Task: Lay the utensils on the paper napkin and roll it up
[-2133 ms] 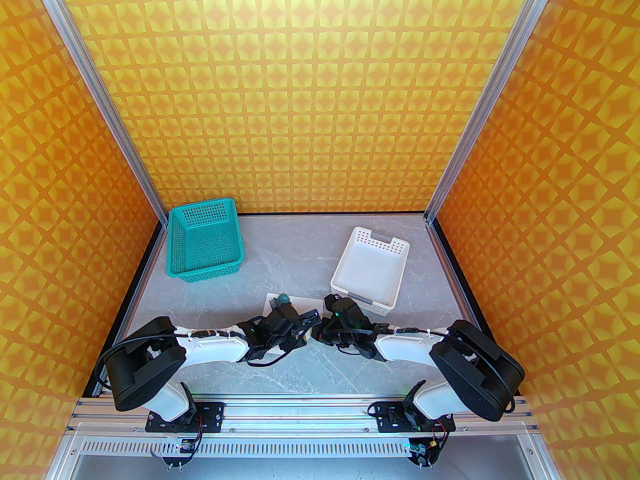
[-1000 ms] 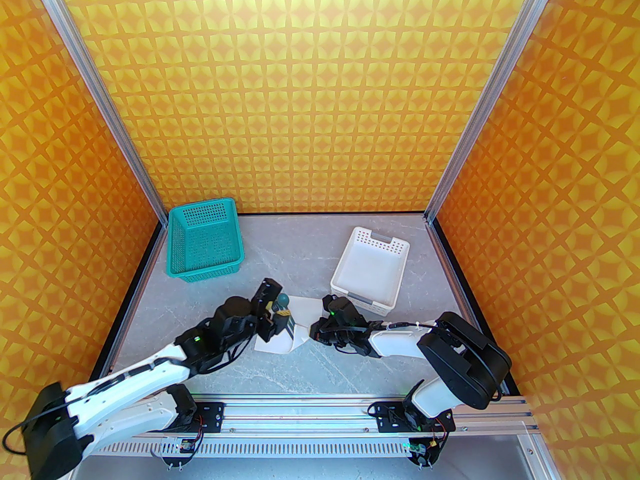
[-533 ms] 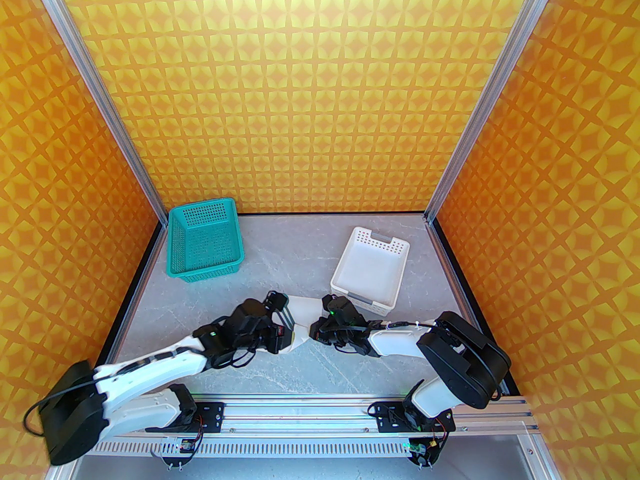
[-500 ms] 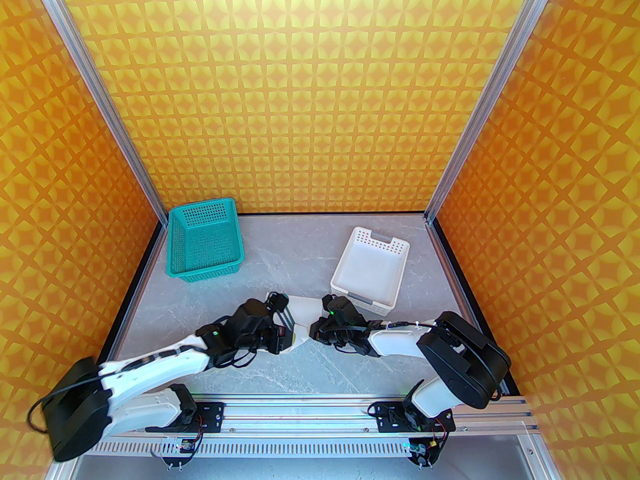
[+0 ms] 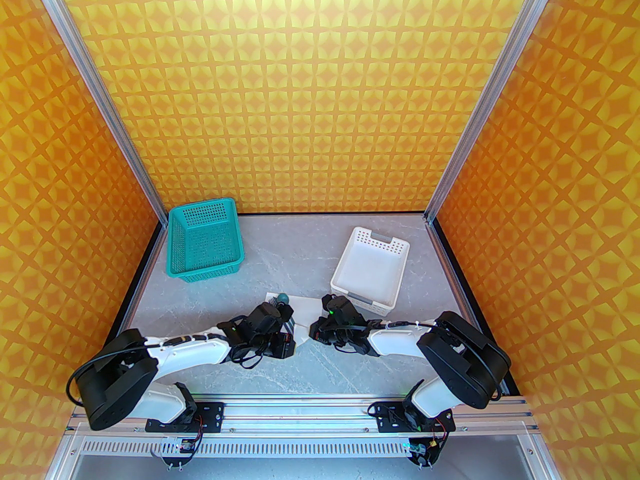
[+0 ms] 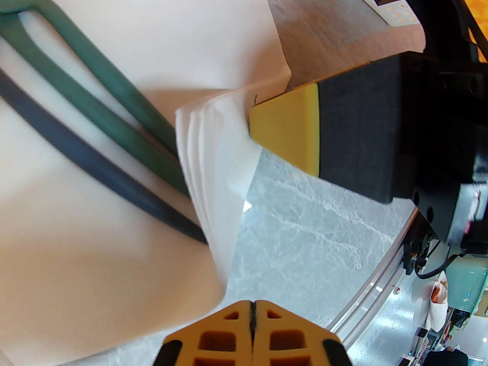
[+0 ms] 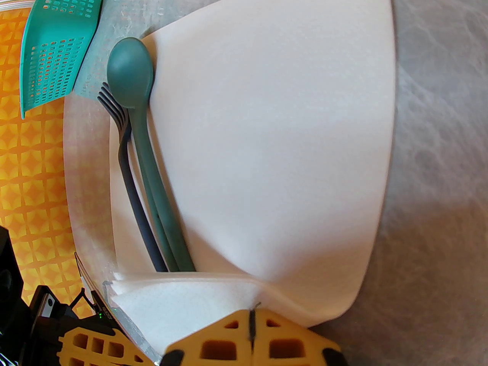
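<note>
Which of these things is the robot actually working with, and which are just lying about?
Part of the job: napkin, spoon, fork.
Just lying about: teal basket, white tray.

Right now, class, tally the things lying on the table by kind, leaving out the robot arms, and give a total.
Utensils: 3 (spoon, fork, third teal handle)
Baskets: 2 (teal basket, white basket)
Paper napkin: 1
Total: 6
</note>
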`<action>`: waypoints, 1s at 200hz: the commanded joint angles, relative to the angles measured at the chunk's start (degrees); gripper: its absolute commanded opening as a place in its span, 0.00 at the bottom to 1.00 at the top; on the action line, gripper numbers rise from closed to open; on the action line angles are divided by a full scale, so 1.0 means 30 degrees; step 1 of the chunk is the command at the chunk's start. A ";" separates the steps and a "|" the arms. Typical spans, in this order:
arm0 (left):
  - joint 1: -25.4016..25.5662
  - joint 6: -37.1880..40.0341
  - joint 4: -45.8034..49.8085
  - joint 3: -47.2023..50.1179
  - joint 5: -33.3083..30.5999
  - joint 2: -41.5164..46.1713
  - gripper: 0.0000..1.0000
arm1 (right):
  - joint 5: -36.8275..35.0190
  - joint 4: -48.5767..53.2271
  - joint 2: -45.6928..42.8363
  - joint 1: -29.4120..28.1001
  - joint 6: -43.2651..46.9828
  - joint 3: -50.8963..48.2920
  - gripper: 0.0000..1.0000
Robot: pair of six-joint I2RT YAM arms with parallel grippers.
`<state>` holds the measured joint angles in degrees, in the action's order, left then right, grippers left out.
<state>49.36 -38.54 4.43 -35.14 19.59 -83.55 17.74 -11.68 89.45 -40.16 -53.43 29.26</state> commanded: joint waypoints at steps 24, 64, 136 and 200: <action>-0.0183 0.0577 -0.0245 -0.0748 -0.0575 -0.0859 0.00 | -0.0787 0.2014 0.0727 -0.0236 0.0351 -0.0080 0.00; -0.0223 0.0485 0.0062 -0.0652 -0.1302 -0.1107 0.00 | -0.0844 0.2047 0.0711 -0.0236 0.0429 -0.0062 0.00; -0.0238 0.0476 0.0513 -0.0534 -0.1493 -0.1643 0.00 | -0.0677 0.2237 0.0566 -0.0236 0.0574 -0.0014 0.00; -0.0233 0.0463 0.0840 -0.0548 -0.1493 -0.2172 0.00 | -0.0608 0.2605 -0.1537 -0.0260 0.0952 0.0239 0.00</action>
<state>49.10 -38.09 4.51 -36.25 16.21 -88.88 17.52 -8.49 88.58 -40.45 -52.21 30.22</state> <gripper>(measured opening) 0.036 0.045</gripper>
